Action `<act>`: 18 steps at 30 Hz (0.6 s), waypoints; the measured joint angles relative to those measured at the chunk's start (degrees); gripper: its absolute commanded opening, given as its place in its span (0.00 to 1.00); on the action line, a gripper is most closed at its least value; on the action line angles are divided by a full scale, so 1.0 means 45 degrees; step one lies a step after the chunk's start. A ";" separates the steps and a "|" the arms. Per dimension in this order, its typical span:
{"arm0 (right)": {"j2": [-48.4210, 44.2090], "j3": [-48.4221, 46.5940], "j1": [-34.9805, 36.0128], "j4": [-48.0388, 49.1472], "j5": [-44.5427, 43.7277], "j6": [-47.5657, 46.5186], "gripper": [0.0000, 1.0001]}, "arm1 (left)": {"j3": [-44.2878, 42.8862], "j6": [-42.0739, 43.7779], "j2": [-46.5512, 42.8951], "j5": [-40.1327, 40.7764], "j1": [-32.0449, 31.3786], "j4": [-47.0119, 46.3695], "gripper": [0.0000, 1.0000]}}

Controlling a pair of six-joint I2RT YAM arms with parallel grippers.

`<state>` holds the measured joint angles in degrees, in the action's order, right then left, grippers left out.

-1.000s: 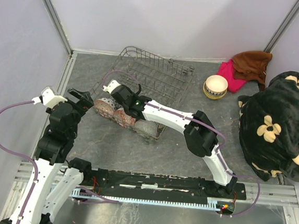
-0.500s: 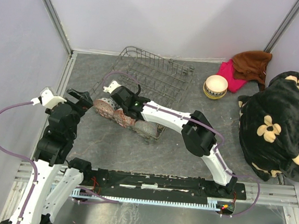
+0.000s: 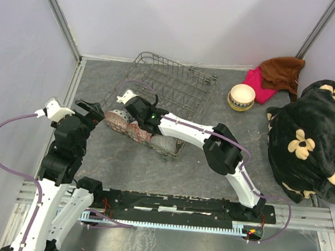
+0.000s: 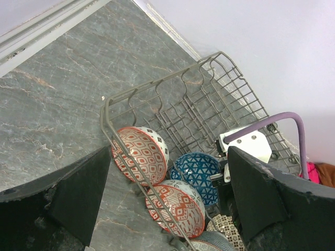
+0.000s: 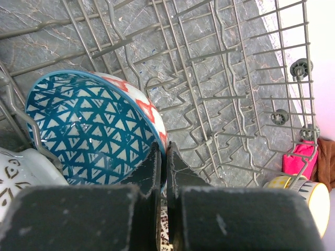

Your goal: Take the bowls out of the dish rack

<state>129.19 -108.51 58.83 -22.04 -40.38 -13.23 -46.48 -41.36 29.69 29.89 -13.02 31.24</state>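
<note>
The right gripper point(image 5: 164, 157) reaches into the dish rack point(image 3: 177, 82) and its two fingers are clenched on the rim of the blue bowl point(image 5: 89, 130), with the thin edge of the bowl pinched between them. This bowl has a blue triangle pattern inside and white with red outside. It stands on its edge among the prongs near the left end of the rack. Just beside it, along the near wall of the rack, two red patterned bowls point(image 4: 140, 154) also stand on edge, and more bowls follow in the same row, partly hidden by the right arm in the top view. The left gripper point(image 4: 168, 157) hovers at the left end of the rack, its fingers spread wide and holding nothing. One cream and yellow bowl point(image 3: 241, 97) sits upright on the table point(image 3: 152, 171), to the right of the rack, near a pink cloth point(image 3: 258, 86) and a brown cloth point(image 3: 282, 71).
</note>
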 measured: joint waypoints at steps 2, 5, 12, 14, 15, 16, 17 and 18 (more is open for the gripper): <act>0.0000 0.0000 0.0010 0.0034 -0.0034 -0.0019 0.01 | 0.0000 0.0000 0.0015 0.0000 0.0000 0.0000 0.99; -0.0005 0.0000 0.0010 0.0039 -0.0049 -0.0049 0.01 | 0.0000 0.0000 0.0019 0.0000 0.0000 0.0000 0.99; -0.0073 0.0000 0.0000 0.0034 -0.0034 -0.0233 0.01 | 0.0000 0.0000 0.0019 0.0000 0.0000 0.0000 0.99; -0.0160 0.0000 0.0015 0.0044 -0.0073 -0.0384 0.01 | 0.0000 0.0000 0.0019 0.0000 0.0000 0.0000 0.99; -0.0253 0.0000 0.0024 0.0049 -0.0189 -0.0486 0.01 | 0.0000 0.0000 0.0019 0.0000 0.0000 0.0000 0.99; -0.0398 0.0000 0.0024 0.0049 -0.0291 -0.0593 0.01 | 0.0000 0.0000 0.0019 0.0000 0.0000 0.0000 0.99; -0.0554 0.0000 0.0015 0.0102 -0.0437 -0.0699 0.01 | 0.0000 0.0000 0.0019 0.0000 0.0000 0.0000 0.99; -0.0704 -0.0005 0.0005 0.0155 -0.0544 -0.0782 0.01 | 0.0000 0.0000 0.0019 0.0000 0.0000 0.0000 0.99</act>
<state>126.02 -108.53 58.85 -21.34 -42.83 -16.75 -46.48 -41.36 29.78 29.89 -13.02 31.24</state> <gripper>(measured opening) 0.027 0.993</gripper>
